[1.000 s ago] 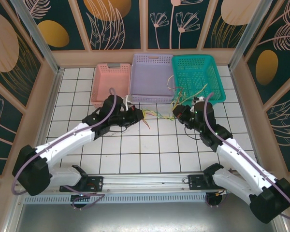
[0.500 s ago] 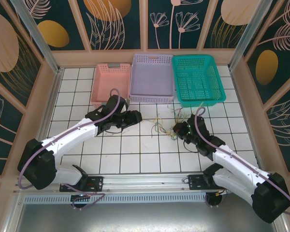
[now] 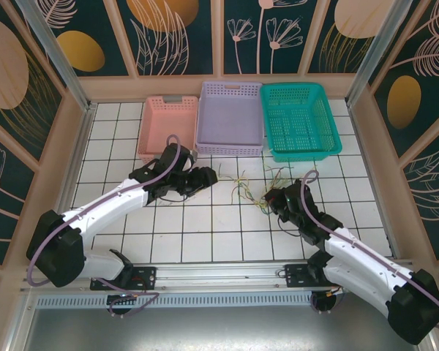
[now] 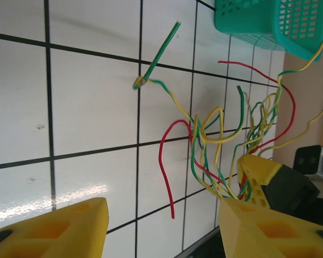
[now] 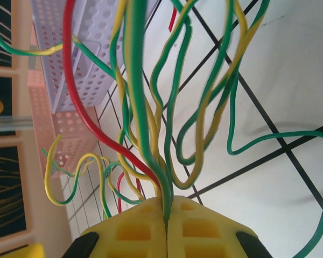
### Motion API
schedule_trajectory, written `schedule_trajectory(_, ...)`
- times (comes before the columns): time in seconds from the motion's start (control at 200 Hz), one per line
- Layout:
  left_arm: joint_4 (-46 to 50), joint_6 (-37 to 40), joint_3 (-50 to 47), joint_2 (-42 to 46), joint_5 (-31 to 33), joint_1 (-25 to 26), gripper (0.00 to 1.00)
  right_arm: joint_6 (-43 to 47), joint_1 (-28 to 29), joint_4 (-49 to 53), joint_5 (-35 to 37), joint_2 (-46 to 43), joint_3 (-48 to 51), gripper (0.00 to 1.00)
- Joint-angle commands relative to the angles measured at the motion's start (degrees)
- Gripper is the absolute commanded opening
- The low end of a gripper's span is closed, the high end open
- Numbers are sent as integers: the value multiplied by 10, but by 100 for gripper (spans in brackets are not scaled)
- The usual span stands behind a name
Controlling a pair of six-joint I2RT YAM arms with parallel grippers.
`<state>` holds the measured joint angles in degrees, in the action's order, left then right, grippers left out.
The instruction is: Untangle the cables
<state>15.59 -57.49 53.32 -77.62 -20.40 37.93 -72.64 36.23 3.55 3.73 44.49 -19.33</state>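
R gripper (image 3: 272, 197), mid-frame right, is clamped tight on one end of the cables (image 3: 243, 187). L gripper (image 3: 208, 177) has just let go; its jaws stand apart w/ nothing btwn them. So the bundle, taut a sec ago, now lies slack on the tiles (image 3: 205, 227), prob. not yet untangled. Its long axis runs left-right, w/ free ends fanning up toward the lilac basket (image 3: 229, 151) & teal basket (image 3: 329, 151).
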Motion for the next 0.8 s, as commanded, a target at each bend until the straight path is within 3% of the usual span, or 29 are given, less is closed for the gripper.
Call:
schedule_trajectory(0.0, -40, -14, -13, 29, -19, 0, 56, -72, 5, 1, 49, -8, -47, 0)
schedule_trajectory(0.135, -122, -22, -47, 68, -43, 5, 50, -153, 5, 48, 90, -5, -108, 0)
schedule_trajectory(0.28, -196, -19, -82, 90, -63, 18, 37, -217, 5, 64, 117, 13, -171, 0)
schedule_trajectory(0.355, -219, -16, -86, 85, -63, 27, 37, -234, 5, 73, 121, 31, -209, 0)
schedule_trajectory(0.561, -315, -7, -73, 47, -44, 64, 56, -241, 5, 83, 122, 80, -302, 0)
schedule_trajectory(0.796, -390, 96, -60, 12, 45, 116, 68, -254, 4, 94, 102, 115, -362, 0)
